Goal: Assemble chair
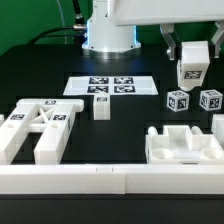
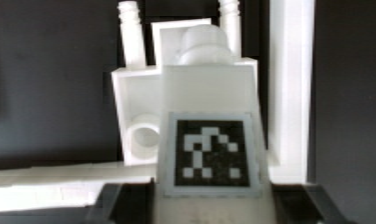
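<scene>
A black table (image 1: 40, 80) seen from the exterior view, with white chair parts spread across it. Near the top, towards the exterior view's right, the robot's claw (image 1: 191, 62) hangs from the arm, clamped on a white leg (image 1: 190, 72) that shows a black-and-white tag on its near face. The leg is upright and raised over two tagged pieces (image 1: 178, 101) (image 1: 210, 99), which stand side by side on the table. Whether the leg touches them cannot be told.

In front of those pieces sits the seat (image 1: 185, 145), a blocky white part with raised corners. On the exterior view's left lies the back frame (image 1: 35, 125), flat on the table, slotted and tagged. Between them, nearer the middle, a small block (image 1: 100, 105) stands alone, just in front of the marker board (image 1: 112, 87). A long white rail (image 1: 110, 180) runs along the near edge.

The wrist view looks down the held leg, its tag large and blurred, with dark fingers (image 2: 123, 205) pressed against either side. More white parts show beyond it, too blurred to name.
</scene>
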Motion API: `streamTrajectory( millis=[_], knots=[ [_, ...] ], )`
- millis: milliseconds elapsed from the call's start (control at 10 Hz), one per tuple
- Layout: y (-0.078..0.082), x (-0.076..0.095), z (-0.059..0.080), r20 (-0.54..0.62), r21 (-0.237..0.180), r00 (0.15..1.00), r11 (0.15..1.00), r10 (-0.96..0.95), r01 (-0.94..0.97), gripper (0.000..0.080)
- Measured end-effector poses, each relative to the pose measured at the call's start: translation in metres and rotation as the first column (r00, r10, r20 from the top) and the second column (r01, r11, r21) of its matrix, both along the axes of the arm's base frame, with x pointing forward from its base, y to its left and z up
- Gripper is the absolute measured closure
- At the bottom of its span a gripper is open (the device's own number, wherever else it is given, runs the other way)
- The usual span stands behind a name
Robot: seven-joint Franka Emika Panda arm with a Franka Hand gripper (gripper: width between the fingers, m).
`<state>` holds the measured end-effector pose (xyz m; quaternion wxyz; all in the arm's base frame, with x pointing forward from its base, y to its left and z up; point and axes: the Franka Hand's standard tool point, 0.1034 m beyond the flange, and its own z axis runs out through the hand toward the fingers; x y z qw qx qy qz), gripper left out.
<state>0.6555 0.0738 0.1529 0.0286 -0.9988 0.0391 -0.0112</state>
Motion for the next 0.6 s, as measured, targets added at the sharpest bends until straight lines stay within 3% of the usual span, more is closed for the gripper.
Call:
streamTrajectory(
  millis=[100, 300, 500, 600],
  knots=[
    [0.008, 0.012, 0.003, 0.112, -0.005, 0.994, 1.000, 0.010, -0.010, 0.0508],
    [0.008, 0.009, -0.002, 0.210, -0.006, 0.978, 1.000, 0.005, -0.004, 0.0508],
    [0.011, 0.018, -0.001, 0.388, -0.011, 0.922, 1.000, 0.009, -0.005, 0.0508],
    [0.017, 0.018, -0.008, 0.437, -0.037, 0.898, 0.998, 0.058, -0.046, 0.0508]
  ],
)
